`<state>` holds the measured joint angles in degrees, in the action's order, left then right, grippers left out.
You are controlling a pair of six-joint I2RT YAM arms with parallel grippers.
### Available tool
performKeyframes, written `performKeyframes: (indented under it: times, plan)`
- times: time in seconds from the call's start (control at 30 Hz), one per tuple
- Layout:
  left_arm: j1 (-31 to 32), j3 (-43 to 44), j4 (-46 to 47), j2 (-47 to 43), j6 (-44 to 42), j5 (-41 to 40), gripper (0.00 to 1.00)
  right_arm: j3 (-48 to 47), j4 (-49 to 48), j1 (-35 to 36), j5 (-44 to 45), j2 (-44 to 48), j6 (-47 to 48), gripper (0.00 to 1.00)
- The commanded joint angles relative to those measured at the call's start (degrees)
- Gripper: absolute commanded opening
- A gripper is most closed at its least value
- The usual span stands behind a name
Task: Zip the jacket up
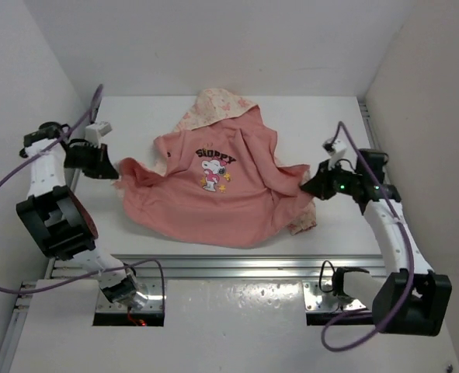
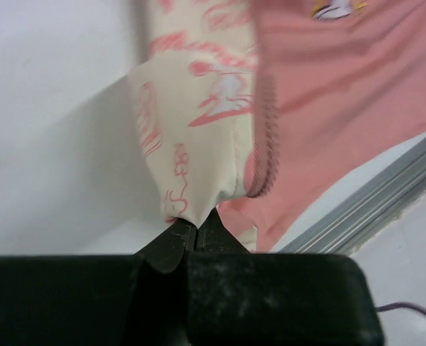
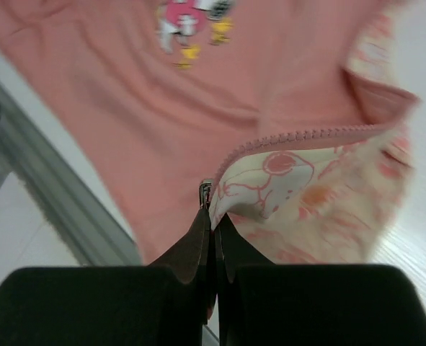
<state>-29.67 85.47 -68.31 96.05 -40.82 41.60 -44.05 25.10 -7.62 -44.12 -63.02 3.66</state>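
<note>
The jacket (image 1: 213, 194) lies spread open on the white table, salmon-pink lining up with a Snoopy print, its floral hood (image 1: 213, 107) at the back. My left gripper (image 1: 114, 172) is shut on the jacket's left front corner; in the left wrist view the floral cream fabric (image 2: 191, 144) and pink zipper teeth (image 2: 267, 144) rise from the closed fingertips (image 2: 195, 229). My right gripper (image 1: 307, 185) is shut on the jacket's right front corner; the right wrist view shows the zipper teeth (image 3: 306, 135) and a metal zipper piece (image 3: 206, 193) at the closed fingertips (image 3: 214, 220).
An aluminium rail (image 1: 237, 266) runs along the table's near edge, seen also in the left wrist view (image 2: 385, 194) and the right wrist view (image 3: 47, 180). White walls enclose the back and both sides. Purple cables (image 1: 27, 171) loop from the arms.
</note>
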Motion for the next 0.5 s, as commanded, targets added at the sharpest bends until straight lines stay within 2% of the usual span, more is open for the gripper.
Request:
performKeyframes:
  times: [0.0,0.07,0.13,0.23,0.3,0.33,0.4,0.47]
  plan:
    - [7.2,-2.8,10.9,-7.8,17.0,2.3,0.0,1.9,-13.5,11.2,-0.2,1.2,-8.0,0.0]
    - [12.1,-4.0,16.3,-8.9,22.3,2.3,0.0,1.3,-18.3,17.9,2.2,-0.4,-11.5,0.0]
    - [15.5,-4.9,20.1,-9.8,30.5,1.6,0.0,0.6,-22.9,21.2,3.1,-2.6,-14.3,0.0]
    - [21.3,-4.0,23.1,-9.8,35.9,4.3,0.0,-2.3,-24.6,25.3,4.9,-4.9,-18.0,0.0]
    - [25.0,-3.4,25.6,-9.8,36.5,7.3,0.0,-5.7,-24.0,26.7,5.0,-6.3,-19.4,0.0]
    - [26.3,-3.4,27.8,-9.8,41.3,6.7,0.0,-6.2,-24.2,27.6,4.7,-6.7,-19.8,0.0]
    - [28.9,-5.5,32.1,-11.8,45.3,3.2,0.0,-7.1,-24.6,28.3,4.5,-7.5,-20.8,0.0]
    - [32.2,-6.0,36.7,-12.4,47.3,3.1,0.0,-9.0,-23.8,29.2,2.8,-8.9,-20.1,0.0]
